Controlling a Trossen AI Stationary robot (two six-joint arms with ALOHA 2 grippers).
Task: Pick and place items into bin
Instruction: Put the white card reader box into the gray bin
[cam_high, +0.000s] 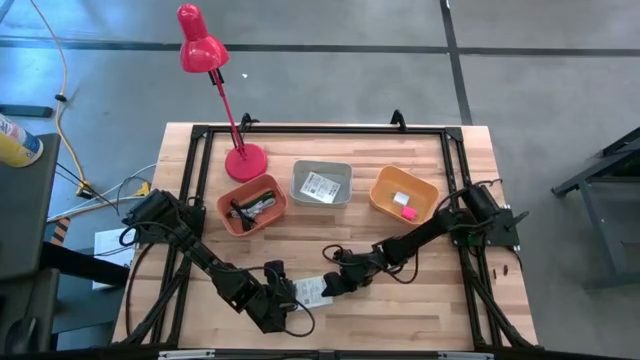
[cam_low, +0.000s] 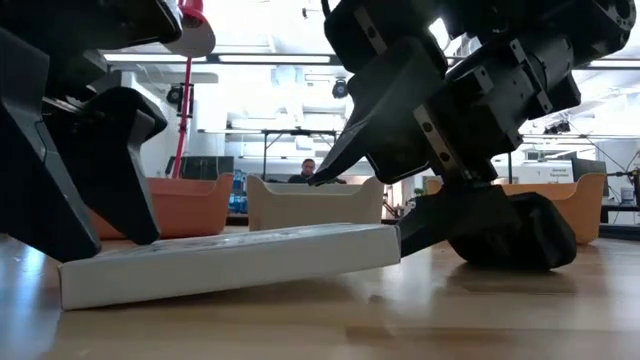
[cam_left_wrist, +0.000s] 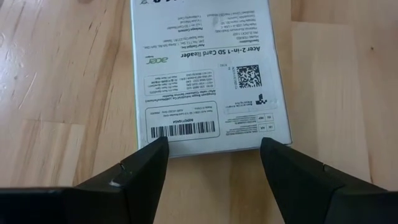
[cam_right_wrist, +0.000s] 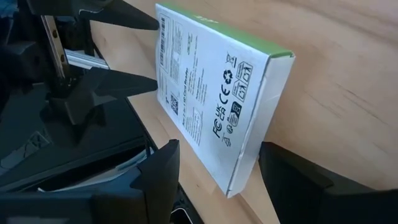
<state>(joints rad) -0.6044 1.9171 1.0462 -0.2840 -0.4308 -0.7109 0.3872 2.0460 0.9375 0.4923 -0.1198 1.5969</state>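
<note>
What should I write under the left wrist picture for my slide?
Open left gripper poised at the barcode end of a white SD card reader box lying on the wooden table.

Three bins are counted on the surface (cam_high: 420, 300): two orange bins (cam_high: 252, 204) (cam_high: 403, 194) and one grey bin (cam_high: 321, 183). Two white packets are seen, one in the grey bin (cam_high: 320, 186) and one on the surface (cam_high: 314, 292). One red lamp (cam_high: 215, 80) and two arms are present.

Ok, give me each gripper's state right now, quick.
Left gripper: open, fingers at one end of the white SD card reader box, not gripping.
Right gripper: open, straddling the box's other end.
</note>
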